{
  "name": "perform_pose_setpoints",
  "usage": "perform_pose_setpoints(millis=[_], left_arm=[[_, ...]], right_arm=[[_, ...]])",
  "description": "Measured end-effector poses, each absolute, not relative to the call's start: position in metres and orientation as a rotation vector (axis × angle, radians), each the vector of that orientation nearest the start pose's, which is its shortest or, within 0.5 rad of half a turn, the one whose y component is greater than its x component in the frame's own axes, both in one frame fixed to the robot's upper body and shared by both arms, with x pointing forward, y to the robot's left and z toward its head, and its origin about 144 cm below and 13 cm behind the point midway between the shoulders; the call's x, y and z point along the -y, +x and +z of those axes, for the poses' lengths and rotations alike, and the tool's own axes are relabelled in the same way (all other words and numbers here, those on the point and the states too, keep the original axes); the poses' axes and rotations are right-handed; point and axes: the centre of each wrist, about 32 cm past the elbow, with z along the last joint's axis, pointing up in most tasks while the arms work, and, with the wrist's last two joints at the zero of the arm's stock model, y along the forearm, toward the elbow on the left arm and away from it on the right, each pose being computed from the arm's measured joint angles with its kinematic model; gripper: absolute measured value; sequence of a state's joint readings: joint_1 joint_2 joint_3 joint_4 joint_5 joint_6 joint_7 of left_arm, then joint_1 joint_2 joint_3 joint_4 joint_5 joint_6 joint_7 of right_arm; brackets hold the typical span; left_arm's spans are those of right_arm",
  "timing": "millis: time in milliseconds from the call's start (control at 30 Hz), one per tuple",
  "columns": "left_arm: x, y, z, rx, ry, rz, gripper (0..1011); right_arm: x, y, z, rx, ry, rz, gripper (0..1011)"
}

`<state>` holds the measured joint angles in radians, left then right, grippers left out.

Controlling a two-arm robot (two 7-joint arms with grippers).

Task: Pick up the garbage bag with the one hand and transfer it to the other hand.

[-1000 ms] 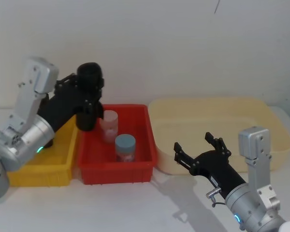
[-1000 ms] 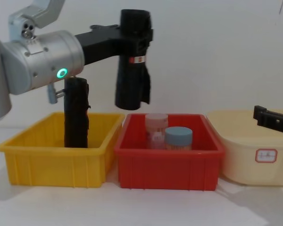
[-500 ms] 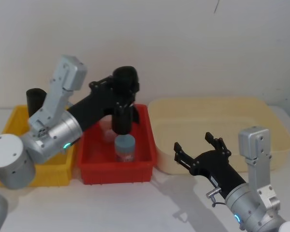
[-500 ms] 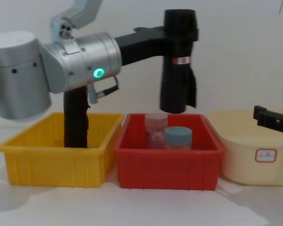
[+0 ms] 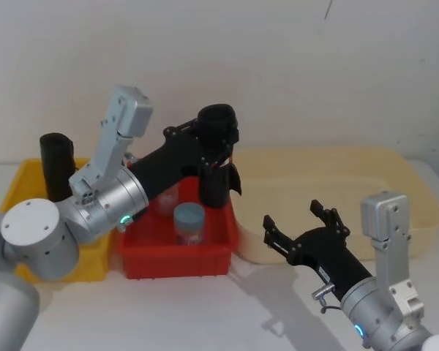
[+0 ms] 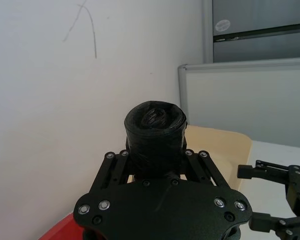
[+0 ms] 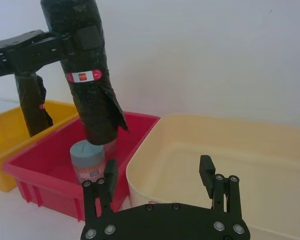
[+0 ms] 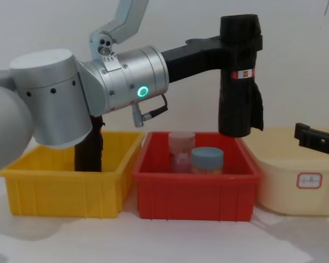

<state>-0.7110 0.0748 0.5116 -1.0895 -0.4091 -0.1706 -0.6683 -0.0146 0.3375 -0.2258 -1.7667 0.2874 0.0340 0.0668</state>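
Garbage bag [image 8: 239, 82] is airborne and upright, flap hanging down its right side, over the right rear corner of the red bin [image 8: 194, 192], next to the cream tub [image 8: 279, 189]. Left gripper [image 8: 240, 45] is clamped on the roll's upper part from the side. Right gripper [image 5: 298, 221] is low in front of the tub, 2 fingers spread wide and empty, well apart from the bag.

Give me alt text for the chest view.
The left gripper holds the garbage bag upright in the air, above the red bin's right end. The right gripper hovers open at the right edge, by the cream tub.
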Motion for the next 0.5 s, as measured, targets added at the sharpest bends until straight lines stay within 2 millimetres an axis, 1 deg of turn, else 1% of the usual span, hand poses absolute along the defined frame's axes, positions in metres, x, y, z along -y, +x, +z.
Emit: perform_pose_setpoints(millis=[500], left_arm=[[-0.1114,0.6227,1.2577,0.196,-0.228,0.453,403]], right_arm=[[0.2371,0.4433,1.1887,0.075,0.026,-1.229,1001]])
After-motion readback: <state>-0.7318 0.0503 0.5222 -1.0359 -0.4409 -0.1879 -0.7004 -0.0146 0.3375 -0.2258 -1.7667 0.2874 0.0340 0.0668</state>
